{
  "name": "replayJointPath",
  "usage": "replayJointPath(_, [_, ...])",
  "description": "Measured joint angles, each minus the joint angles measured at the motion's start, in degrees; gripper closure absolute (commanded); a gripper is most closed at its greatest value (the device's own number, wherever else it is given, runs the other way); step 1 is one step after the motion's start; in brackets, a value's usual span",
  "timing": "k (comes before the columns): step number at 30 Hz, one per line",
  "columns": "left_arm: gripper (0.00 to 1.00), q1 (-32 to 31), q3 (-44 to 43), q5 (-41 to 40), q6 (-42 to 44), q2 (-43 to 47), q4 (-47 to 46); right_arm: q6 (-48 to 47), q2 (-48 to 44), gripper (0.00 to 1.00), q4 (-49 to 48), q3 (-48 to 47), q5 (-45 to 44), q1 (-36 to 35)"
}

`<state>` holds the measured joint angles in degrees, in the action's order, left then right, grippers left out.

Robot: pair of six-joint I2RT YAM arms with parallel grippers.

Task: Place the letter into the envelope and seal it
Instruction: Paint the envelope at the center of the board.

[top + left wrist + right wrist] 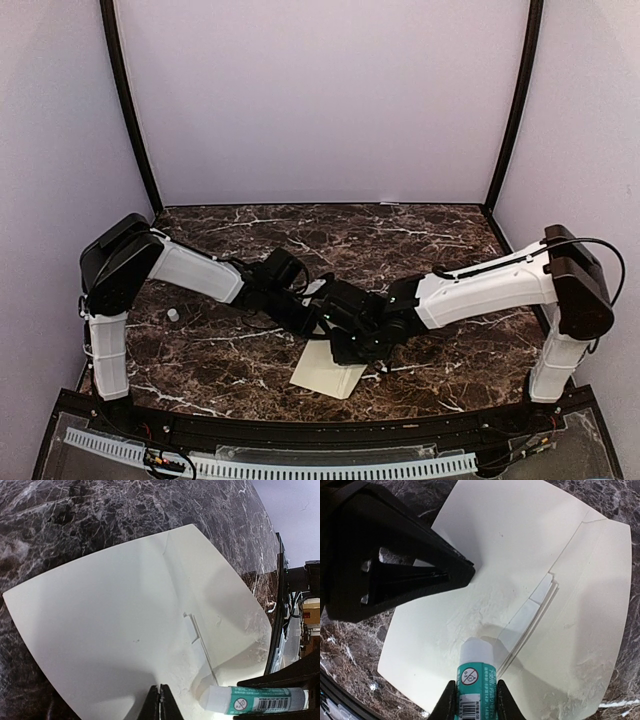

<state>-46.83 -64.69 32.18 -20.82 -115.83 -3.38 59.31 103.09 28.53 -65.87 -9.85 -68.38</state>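
The envelope point(485, 555) lies flat on the dark marble table point(420, 240), near the front edge about midway between the two arm bases, with its flap folded open to one side. The letter point(532, 605) is tucked inside it. Only a narrow stepped edge of folded layers shows at the mouth, along the crease where the flap begins. Chalky white smears mark the paper around that crease and on the far corner of the flap. A glue stick point(474, 672) with a teal label and white tip stands with its tip down on the envelope, just beside the peeking edge of the letter. The right gripper point(472, 700) holds the stick by its barrel, one finger pinched against each side. The left gripper point(160, 700) comes in from the other side, its jaws closed together with nothing between them. Its tips are down on the body of the envelope near the glue stick, seemingly pressing on the paper, though I cannot be sure of contact. Both forearms meet low over the sheet and hide much of it from above. Well off to the left, a small white object point(172, 314) sits alone on the marble, too small to identify.
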Motion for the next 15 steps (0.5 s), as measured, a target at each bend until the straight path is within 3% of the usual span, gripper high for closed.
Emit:
replayJointPath(5, [0.91,0.0,0.0,0.3,0.1,0.0,-0.1,0.2,-4.2,0.97,2.1,0.3,0.6,-0.5])
replayJointPath(9, [0.81,0.2,0.1,0.4,0.4,0.8,-0.2,0.2,-8.6,0.97,2.8,0.6,0.2,-0.3])
replayJointPath(11, [0.75,0.7,0.6,0.4,0.6,2.1,-0.2,-0.3,-10.5,0.97,2.7,1.5,0.3,0.2])
replayJointPath(15, [0.72,1.4,1.5,-0.3,1.6,6.4,0.1,-1.9,-12.0,0.97,2.1,3.5,1.0,2.5])
